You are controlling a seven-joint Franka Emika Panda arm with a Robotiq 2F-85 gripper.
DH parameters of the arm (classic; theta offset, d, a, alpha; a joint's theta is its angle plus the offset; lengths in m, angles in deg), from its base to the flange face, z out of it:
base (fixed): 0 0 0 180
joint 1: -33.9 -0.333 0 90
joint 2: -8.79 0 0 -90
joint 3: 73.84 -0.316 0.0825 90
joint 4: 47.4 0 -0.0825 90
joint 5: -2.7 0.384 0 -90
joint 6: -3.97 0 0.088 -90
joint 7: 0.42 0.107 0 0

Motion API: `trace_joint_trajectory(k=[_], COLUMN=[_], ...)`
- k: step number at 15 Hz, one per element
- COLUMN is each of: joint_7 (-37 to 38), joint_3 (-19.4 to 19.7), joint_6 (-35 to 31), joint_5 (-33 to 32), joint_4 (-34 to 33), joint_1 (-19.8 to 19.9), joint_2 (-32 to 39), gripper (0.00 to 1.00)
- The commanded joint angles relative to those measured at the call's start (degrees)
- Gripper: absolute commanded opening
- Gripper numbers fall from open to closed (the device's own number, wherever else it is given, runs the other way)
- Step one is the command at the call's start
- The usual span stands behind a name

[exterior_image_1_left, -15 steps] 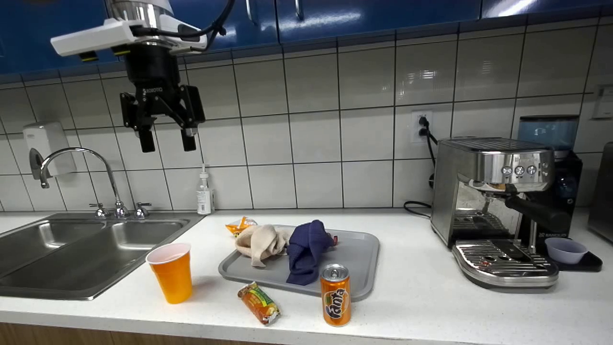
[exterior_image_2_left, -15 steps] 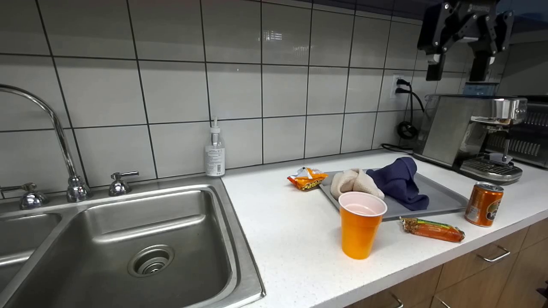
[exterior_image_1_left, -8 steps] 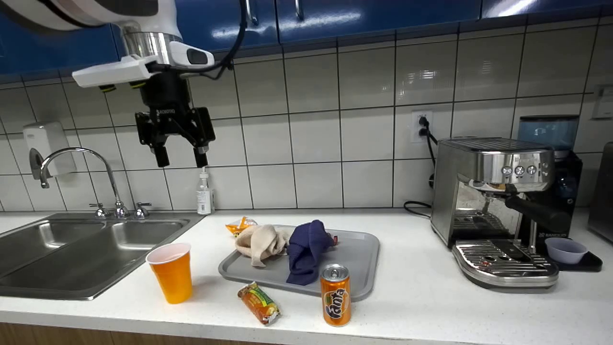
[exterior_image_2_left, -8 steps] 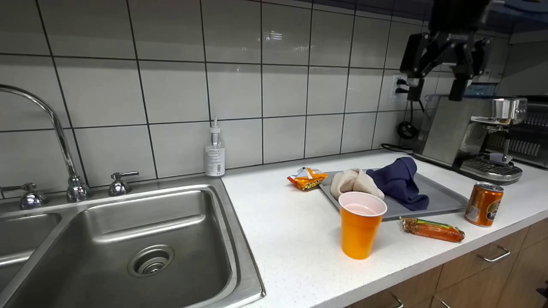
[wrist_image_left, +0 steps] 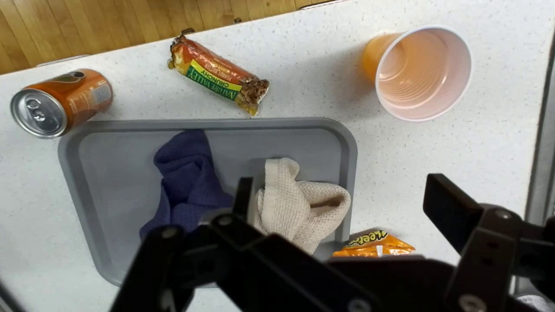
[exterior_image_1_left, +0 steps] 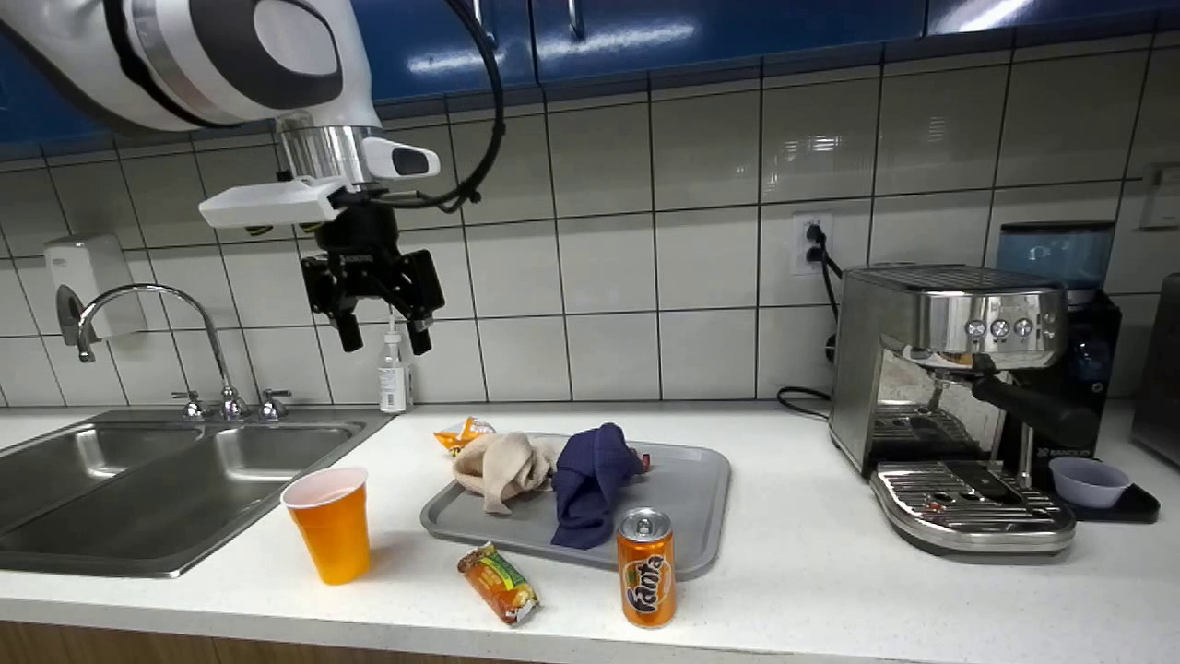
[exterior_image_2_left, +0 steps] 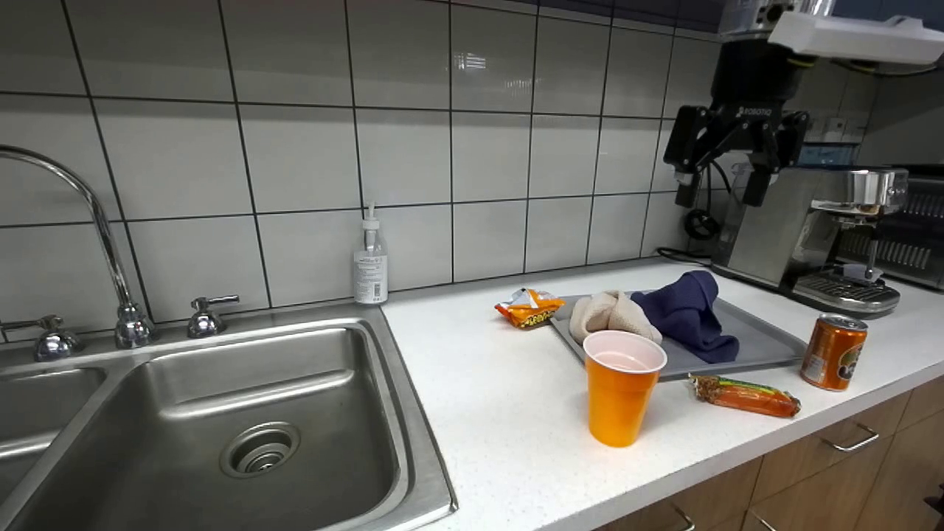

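My gripper (exterior_image_1_left: 386,339) is open and empty, hanging high above the counter with its fingers down; it also shows in an exterior view (exterior_image_2_left: 721,195) and the wrist view (wrist_image_left: 342,199). It touches nothing. Below it, a grey tray (wrist_image_left: 117,164) holds a crumpled beige cloth (wrist_image_left: 284,203) and a navy cloth (wrist_image_left: 186,182). An orange snack packet (wrist_image_left: 377,247) lies at the tray's edge, partly hidden by the gripper in the wrist view. An orange cup (exterior_image_1_left: 334,530), a granola bar (exterior_image_1_left: 499,584) and a Fanta can (exterior_image_1_left: 647,572) stand or lie in front of the tray.
A steel sink (exterior_image_2_left: 280,383) with a faucet (exterior_image_1_left: 198,314) is beside the counter area. A clear pump bottle (exterior_image_2_left: 370,265) stands by the tiled wall. A coffee machine (exterior_image_1_left: 949,369) stands at the far end. Blue cabinets (exterior_image_1_left: 737,37) hang above. A small reddish thing (exterior_image_1_left: 644,461) shows behind the navy cloth.
The arm and open gripper have come down, moving rightward in an exterior view and leftward in an exterior view. The things on the counter have not moved.
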Motion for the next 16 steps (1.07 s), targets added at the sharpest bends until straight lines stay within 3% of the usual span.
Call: trace_joint_trajectory(k=[1, 16], joint_7=[0.50, -0.57], joint_3=[-0.35, 0.91], joint_6=[-3.83, -13.10], joint_5=[-1.09, -0.35], joint_4=[-0.98, -4.33], joint_1=[1.69, 2.14], joint_2=[4.03, 16.78], gripper=[1.00, 1.00])
